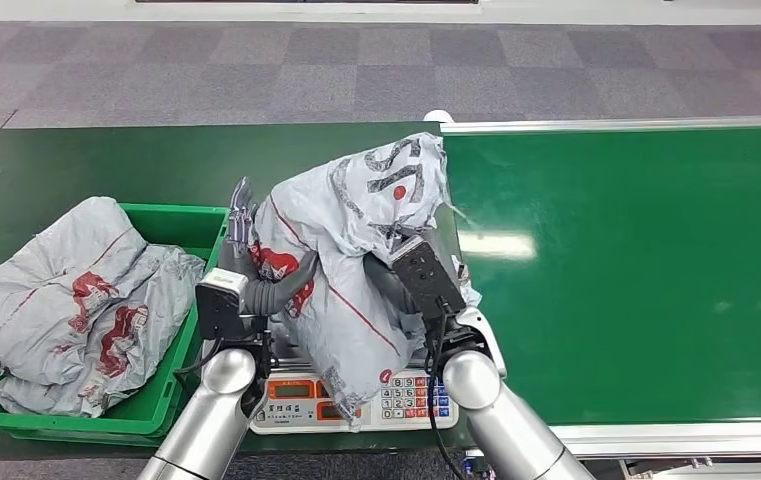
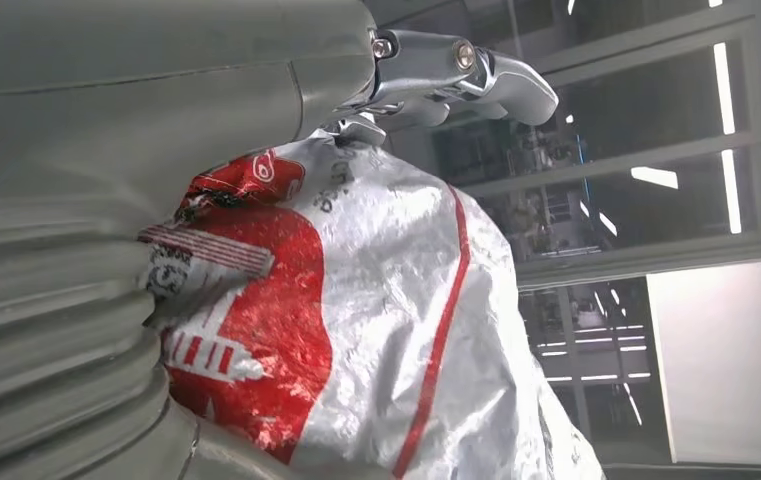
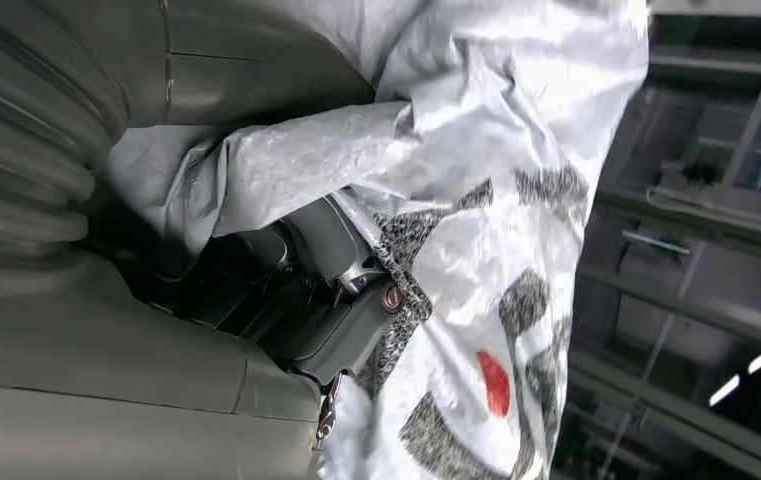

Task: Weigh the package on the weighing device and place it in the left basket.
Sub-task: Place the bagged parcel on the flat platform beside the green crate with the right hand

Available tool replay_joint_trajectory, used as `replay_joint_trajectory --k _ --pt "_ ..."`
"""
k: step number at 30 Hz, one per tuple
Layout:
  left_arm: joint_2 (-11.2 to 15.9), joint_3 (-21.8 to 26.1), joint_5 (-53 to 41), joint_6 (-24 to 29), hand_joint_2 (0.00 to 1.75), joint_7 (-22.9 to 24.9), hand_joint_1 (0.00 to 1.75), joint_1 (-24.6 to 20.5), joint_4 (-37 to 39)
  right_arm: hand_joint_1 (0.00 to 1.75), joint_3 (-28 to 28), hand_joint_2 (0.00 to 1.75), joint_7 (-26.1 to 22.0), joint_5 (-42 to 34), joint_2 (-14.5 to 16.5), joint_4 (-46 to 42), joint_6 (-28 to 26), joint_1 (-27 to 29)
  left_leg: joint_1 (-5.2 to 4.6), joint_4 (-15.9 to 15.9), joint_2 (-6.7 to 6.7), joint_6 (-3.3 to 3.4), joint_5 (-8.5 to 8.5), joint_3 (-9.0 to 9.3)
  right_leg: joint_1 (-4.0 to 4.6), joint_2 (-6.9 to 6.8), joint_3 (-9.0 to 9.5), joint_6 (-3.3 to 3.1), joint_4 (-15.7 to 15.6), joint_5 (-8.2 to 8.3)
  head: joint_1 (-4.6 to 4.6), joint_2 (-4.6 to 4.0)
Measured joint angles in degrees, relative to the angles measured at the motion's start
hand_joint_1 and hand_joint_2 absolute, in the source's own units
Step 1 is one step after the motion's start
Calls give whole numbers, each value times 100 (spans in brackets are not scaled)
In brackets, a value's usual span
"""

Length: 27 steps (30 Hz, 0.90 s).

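The right hand holds 1 package (image 1: 356, 250) above 1 scale (image 1: 356, 400).

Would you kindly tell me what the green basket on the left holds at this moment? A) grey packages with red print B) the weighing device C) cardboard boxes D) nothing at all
A: the green basket already holds crumpled grey packages with red print, while the right robot hand grips another package over the weighing device.

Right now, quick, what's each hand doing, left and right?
Left hand: touching the grey package from its left side.
Right hand: holding the same package from the right, above the scale.
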Motion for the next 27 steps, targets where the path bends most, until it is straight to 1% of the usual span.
replay_joint_trajectory --k 2,3,6,7,11,27 --pt "13 -14 5 24 175 -2 0 0 1 175 76 175 44 16 33 23 -27 23 -1 0 0 0 0 0 -2 0 0 0 0 0 0 0" --pt "20 -20 8 31 175 -3 0 0 1 159 100 175 75 39 43 24 -38 51 -2 1 0 0 0 0 -3 0 0 0 0 0 0 0" --pt "37 -49 5 38 175 -7 0 -3 16 34 139 175 161 99 69 10 25 174 -4 1 0 0 0 0 -4 0 -1 0 0 0 0 0" --pt "39 -63 -1 38 175 -7 0 -8 28 9 146 175 185 75 75 -2 121 216 -4 1 0 0 0 -1 -4 0 -2 0 0 0 -1 0" --pt "39 -120 -20 38 175 -8 0 -35 75 9 151 175 229 -75 80 -73 473 326 -4 1 0 0 0 -1 -3 0 -3 0 0 0 -1 0" --pt "37 -148 -22 38 175 -8 0 -77 153 9 151 175 229 -105 80 -132 502 388 -4 1 0 0 0 -1 -3 0 -3 -1 0 0 -2 0"
